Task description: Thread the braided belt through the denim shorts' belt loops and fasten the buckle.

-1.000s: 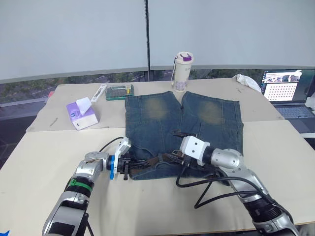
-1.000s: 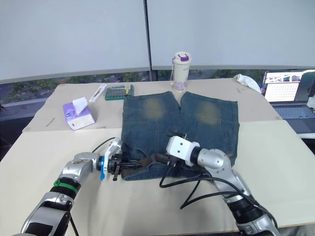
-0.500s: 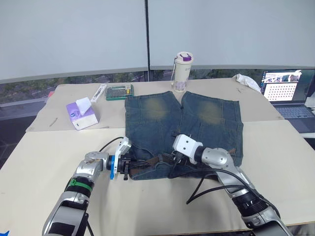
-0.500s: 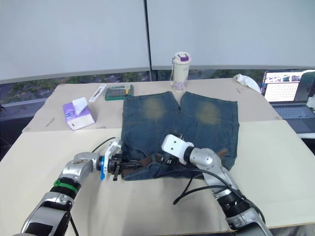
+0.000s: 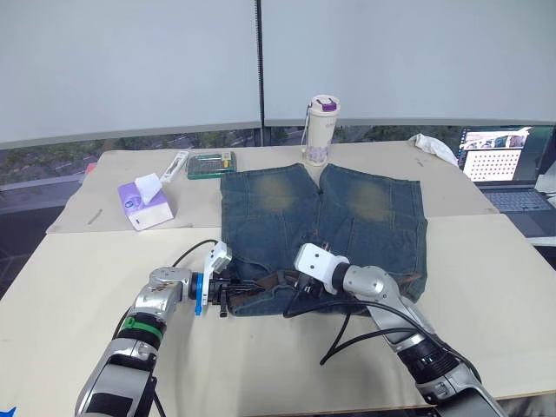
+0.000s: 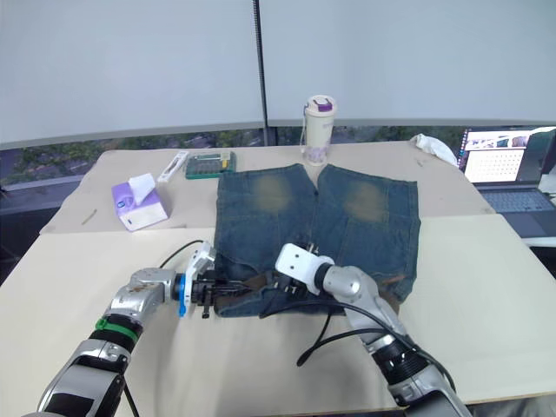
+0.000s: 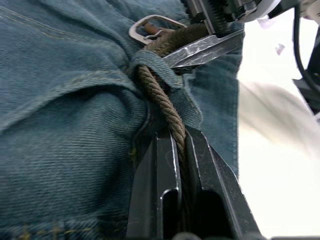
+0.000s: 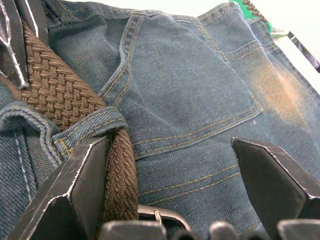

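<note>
1. The denim shorts [image 5: 323,228] are lying flat on the cream table [image 5: 78,287], with the waistband toward me and the two legs pointing away toward 12 o'clock.
2. My left gripper [image 5: 224,292] is sitting at the waistband's corner, at about 8 o'clock from the middle of the shorts.
3. In the left wrist view my two black fingers [image 7: 160,185] are clenched on the braided belt [image 7: 165,112], which is running up between them.
4. Just beyond my fingertips the belt is passing under a belt loop [image 7: 160,67], and its metal buckle [image 7: 150,26] is lying on the denim just past that loop.
5. My right gripper [image 6: 280,287] is resting on the waistband near the middle of the shorts, at about 3 o'clock from the left one.
6. In the right wrist view its fingers [image 8: 80,180] are standing wide apart, released, with the belt lying against the inside of one of them and the buckle between them.
7. A purple tissue box [image 5: 145,202] is standing on the table at 10 o'clock from the shorts.
8. A lidded bottle [image 5: 320,129] is standing at 12 o'clock, just beyond the leg hems.
9. A laptop [image 5: 508,165] is sitting open at 2 o'clock, well apart from the shorts.
</note>
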`<state>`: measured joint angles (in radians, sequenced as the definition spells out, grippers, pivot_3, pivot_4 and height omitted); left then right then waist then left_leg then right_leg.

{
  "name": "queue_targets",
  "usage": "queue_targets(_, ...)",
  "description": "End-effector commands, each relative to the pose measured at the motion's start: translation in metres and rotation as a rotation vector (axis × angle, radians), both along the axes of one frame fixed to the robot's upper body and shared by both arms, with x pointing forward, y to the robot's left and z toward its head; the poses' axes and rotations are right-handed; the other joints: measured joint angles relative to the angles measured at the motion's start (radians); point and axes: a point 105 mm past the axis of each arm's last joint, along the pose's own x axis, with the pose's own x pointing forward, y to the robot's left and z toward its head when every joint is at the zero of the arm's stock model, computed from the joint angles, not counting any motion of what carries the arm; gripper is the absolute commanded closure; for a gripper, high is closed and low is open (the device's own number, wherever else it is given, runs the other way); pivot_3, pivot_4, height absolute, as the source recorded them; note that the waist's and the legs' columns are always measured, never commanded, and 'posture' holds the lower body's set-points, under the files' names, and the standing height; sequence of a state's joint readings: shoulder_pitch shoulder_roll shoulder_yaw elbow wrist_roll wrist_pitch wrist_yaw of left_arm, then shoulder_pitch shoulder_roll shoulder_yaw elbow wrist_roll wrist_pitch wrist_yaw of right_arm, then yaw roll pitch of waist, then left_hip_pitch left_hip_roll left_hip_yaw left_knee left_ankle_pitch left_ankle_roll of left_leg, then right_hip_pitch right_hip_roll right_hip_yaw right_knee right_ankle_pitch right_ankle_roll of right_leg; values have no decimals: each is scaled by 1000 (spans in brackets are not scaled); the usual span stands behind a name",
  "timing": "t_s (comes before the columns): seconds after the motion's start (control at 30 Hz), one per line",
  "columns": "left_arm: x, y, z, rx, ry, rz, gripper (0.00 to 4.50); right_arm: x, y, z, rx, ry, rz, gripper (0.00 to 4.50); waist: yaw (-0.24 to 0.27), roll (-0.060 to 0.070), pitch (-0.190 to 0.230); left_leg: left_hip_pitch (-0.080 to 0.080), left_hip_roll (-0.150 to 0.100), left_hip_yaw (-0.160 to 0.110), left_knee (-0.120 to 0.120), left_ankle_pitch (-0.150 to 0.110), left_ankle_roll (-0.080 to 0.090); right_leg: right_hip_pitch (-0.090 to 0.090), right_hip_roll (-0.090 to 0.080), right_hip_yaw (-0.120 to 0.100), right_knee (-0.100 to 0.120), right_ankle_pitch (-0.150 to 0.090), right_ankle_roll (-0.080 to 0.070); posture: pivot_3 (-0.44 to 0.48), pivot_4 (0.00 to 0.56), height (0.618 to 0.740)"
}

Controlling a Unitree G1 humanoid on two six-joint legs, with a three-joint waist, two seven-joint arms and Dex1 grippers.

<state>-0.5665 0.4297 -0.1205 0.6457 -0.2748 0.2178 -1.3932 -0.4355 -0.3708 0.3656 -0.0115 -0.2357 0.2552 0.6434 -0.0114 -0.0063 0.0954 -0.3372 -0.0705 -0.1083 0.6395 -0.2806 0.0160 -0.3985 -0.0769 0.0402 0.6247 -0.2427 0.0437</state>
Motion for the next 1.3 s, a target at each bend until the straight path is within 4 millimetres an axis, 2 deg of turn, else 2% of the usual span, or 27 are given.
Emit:
queue_targets(0.03,6,9,-1,40,-28,35,4500,-8,-4,0,51,92,32,285,0,0,0,0,0,0,0,0,0,0,0,0,0,0,0,0,150,740)
queue_targets(0.17,8,10,-2,51,-39,36,4500,-22,-2,11,130,147,136,285,-1,0,0,0,0,0,0,0,0,0,0,0,-1,0,0,0,150,740)
queue_targets(0.33,7,8,-2,37,-31,30,4500,-12,-2,35,256,65,104,285,-1,0,0,0,0,0,0,0,1,-1,0,0,0,0,0,0,150,740)
queue_targets(0.53,5,7,-5,42,-26,20,4500,-5,-3,42,336,26,55,285,0,0,0,-1,0,0,0,0,1,-1,0,0,0,0,0,0,150,740)
queue_targets(0.8,4,6,-6,45,-26,11,4500,2,-6,27,317,43,-29,285,-1,0,0,-1,0,0,0,0,1,-2,0,0,0,0,0,0,150,740)
queue_targets(1.07,5,7,-5,36,-37,20,4500,1,-1,3,198,60,-38,285,-1,0,0,-1,0,0,-1,0,1,-2,0,0,1,0,0,0,150,740)
queue_targets(1.3,7,9,-3,26,-56,36,4500,11,-8,-17,133,87,-159,285,-3,0,-1,0,0,0,-1,0,1,-1,0,0,1,0,0,0,150,740)
